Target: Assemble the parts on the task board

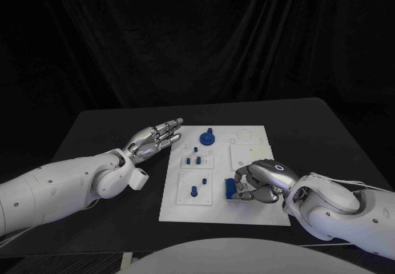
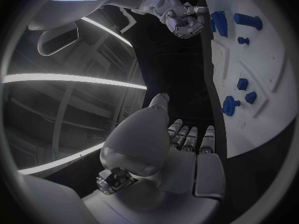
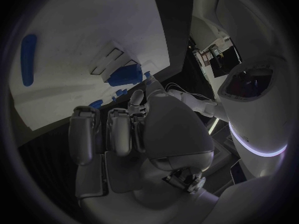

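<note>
Legible text: one item. Dark lettering, upside down, reading "sharpa", printed on the robot's white body shell beside a lit band, seen in the left wrist view. No readable marks on the task board (image 1: 255, 188), its parts or the table.

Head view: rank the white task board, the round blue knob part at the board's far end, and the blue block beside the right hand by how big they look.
1. task board, by far the largest.
2. blue block, beside the right hand.
3. round blue knob part.
The last two look close in size, and the block lies nearer the camera, so their order is unsure.
</note>
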You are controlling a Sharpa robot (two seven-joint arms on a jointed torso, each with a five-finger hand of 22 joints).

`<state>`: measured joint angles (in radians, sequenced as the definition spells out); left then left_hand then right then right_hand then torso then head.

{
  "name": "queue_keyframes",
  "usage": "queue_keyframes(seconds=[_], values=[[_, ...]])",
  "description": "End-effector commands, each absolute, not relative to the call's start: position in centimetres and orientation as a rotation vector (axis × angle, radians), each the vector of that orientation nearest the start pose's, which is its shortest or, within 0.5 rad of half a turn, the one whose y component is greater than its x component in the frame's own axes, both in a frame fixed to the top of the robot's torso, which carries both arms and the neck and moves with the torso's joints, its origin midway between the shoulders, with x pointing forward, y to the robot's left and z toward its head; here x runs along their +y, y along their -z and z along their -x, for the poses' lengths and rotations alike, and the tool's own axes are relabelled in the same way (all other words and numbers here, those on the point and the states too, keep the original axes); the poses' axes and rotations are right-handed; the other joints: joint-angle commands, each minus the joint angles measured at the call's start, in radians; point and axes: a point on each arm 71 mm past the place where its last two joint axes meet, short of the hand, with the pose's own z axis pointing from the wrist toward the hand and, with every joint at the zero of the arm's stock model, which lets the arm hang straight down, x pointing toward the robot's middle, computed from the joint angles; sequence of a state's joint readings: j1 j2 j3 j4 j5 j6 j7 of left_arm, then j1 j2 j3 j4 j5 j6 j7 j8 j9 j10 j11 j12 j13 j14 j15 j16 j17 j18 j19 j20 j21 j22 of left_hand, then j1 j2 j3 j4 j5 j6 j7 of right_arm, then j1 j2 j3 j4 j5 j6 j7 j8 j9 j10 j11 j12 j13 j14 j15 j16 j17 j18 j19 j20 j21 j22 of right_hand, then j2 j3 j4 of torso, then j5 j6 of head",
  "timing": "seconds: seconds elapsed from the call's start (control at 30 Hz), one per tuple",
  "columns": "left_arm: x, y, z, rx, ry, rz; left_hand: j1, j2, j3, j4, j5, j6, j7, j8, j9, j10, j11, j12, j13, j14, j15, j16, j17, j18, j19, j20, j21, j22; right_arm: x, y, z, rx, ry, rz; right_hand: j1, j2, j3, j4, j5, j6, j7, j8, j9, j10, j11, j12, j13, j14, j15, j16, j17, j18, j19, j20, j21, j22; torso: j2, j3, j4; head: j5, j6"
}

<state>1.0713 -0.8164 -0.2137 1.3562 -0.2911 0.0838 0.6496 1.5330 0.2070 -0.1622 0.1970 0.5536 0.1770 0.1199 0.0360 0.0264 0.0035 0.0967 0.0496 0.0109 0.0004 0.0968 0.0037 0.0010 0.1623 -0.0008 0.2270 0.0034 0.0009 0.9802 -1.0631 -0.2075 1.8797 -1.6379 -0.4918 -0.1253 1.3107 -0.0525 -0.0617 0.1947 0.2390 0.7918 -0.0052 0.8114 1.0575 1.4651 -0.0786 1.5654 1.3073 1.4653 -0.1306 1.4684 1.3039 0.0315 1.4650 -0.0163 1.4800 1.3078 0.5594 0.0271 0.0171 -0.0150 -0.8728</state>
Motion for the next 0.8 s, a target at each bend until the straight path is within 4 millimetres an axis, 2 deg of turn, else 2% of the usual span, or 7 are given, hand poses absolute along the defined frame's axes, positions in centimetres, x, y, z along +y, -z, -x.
queue_keyframes(seconds=[0.03,0.17,0.23,0.27,0.33,0.67,0.8], values=[[22.10,28.83,-44.21,1.696,1.800,0.767,0.013,0.000,0.000,-0.005,0.006,0.000,0.007,0.005,0.001,0.002,0.008,0.003,0.001,0.000,0.004,-0.004,-0.001,0.019,0.001,0.008,-0.003,-0.001,-19.94,27.78,-33.07,1.767,-0.751,0.286,0.016,-0.002,0.001,0.010,0.020,-0.012,-0.001,0.012,0.011,0.106,-0.005,0.005,0.263,0.058,-0.005,0.003,0.001,-0.009,0.069,-0.005,0.006,0.234,0.000,0.0001,0.0002,0.003,0.000],[22.11,28.87,-44.18,1.702,1.801,0.769,0.013,0.000,0.000,-0.005,0.005,0.003,0.010,0.005,0.001,0.002,0.009,0.003,0.001,0.000,0.006,-0.004,-0.001,0.019,0.001,0.013,-0.003,-0.001,-19.94,28.01,-33.19,1.779,-0.732,0.293,0.046,0.004,0.008,0.010,0.105,-0.022,-0.003,0.021,0.020,0.106,-0.007,0.005,0.263,0.058,-0.007,0.002,0.001,-0.009,0.069,-0.006,0.006,0.234,-0.001,-0.0001,0.0001,0.003,0.000],[22.13,28.88,-44.16,1.703,1.800,0.770,0.012,0.000,0.001,-0.006,0.005,0.006,0.012,0.006,0.002,0.002,0.010,0.003,0.001,0.000,0.007,-0.004,-0.001,0.019,0.001,0.015,-0.003,-0.001,-19.92,28.09,-33.26,1.781,-0.726,0.295,0.072,0.007,0.020,0.006,0.210,-0.023,-0.003,0.017,0.017,0.106,-0.008,0.005,0.263,0.058,-0.006,0.001,-0.001,-0.009,0.068,-0.008,0.005,0.233,0.000,-0.0002,0.0001,0.005,0.000],[22.15,28.89,-44.15,1.703,1.800,0.770,0.012,0.000,0.001,-0.006,0.005,0.006,0.012,0.006,0.002,0.002,0.010,0.003,0.001,0.000,0.007,-0.004,-0.001,0.019,0.001,0.015,-0.003,-0.001,-19.90,28.11,-33.29,1.780,-0.726,0.296,0.087,0.006,0.034,0.008,0.300,-0.021,-0.005,0.010,0.011,0.106,-0.007,0.005,0.263,0.057,-0.008,0.001,-0.001,-0.009,0.068,-0.008,0.004,0.233,0.000,-0.0001,0.0003,0.006,0.000],[22.17,28.90,-44.13,1.704,1.799,0.771,0.012,0.000,0.001,-0.006,0.005,0.006,0.012,0.006,0.002,0.002,0.010,0.003,0.001,0.000,0.007,-0.004,-0.001,0.019,0.001,0.015,-0.003,-0.001,-19.87,28.14,-33.31,1.780,-0.725,0.297,0.097,-0.002,0.052,0.015,0.384,-0.016,-0.004,0.001,0.002,0.106,-0.008,0.005,0.263,0.057,-0.008,0.001,-0.002,-0.008,0.067,-0.009,0.004,0.233,0.000,-0.0001,0.0009,0.006,0.000],[22.13,29.09,-44.04,1.711,1.801,0.775,0.012,0.000,0.001,-0.006,0.005,0.008,0.014,0.007,0.002,0.002,0.011,0.004,0.001,0.000,0.008,-0.004,-0.001,0.019,0.001,0.017,-0.003,-0.001,-19.83,28.41,-33.52,1.797,-0.702,0.294,0.112,-0.048,0.150,0.045,0.580,-0.006,-0.002,-0.022,-0.016,0.106,-0.006,0.005,0.263,0.057,-0.008,0.000,-0.001,-0.008,0.066,-0.008,0.002,0.232,0.000,-0.0002,0.0005,0.008,0.000],[22.07,29.20,-43.98,1.714,1.803,0.777,0.012,0.000,0.001,-0.006,0.005,0.007,0.014,0.007,0.002,0.002,0.011,0.003,0.001,0.000,0.008,-0.004,-0.001,0.019,0.001,0.017,-0.003,-0.001,-19.68,28.56,-33.63,1.809,-0.691,0.293,0.110,-0.054,0.158,0.048,0.587,-0.007,0.000,-0.024,-0.017,0.106,-0.007,0.005,0.263,0.057,-0.008,0.000,-0.002,-0.007,0.065,-0.008,-0.002,0.231,0.000,0.0001,0.0008,0.007,0.000]])
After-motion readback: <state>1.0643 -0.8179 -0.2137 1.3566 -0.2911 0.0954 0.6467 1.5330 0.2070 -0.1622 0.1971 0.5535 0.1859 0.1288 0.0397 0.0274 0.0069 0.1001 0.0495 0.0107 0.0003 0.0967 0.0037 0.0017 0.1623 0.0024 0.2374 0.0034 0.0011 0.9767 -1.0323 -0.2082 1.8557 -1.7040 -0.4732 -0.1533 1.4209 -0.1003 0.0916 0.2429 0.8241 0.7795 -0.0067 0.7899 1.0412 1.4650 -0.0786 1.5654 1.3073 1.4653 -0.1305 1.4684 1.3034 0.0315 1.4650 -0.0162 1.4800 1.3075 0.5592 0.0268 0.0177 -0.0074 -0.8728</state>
